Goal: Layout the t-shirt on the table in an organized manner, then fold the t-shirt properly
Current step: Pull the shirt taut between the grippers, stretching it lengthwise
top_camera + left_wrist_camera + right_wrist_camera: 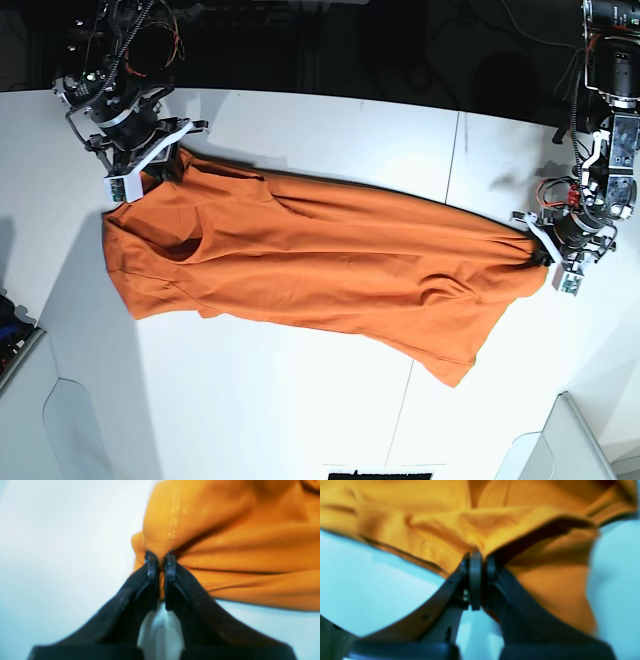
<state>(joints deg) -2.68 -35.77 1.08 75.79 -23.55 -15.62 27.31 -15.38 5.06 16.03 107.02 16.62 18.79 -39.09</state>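
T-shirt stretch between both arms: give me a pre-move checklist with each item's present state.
1. Left gripper shut on the t-shirt: ok, fabric is pinched at a stitched seam in the left wrist view.
2. Right gripper shut on the t-shirt: ok, a fold sits between its tips.
3. Grips at opposite ends: ok, in the base view one arm holds each end of the garment.
4. Shirt lying flat: not ok, creases run along it and a corner droops toward the near edge.
5. Shirt fully on the table: not ok, both grippers hold its far edge up.
6. How deep each pinch is: cannot tell, both wrist views are blurred.
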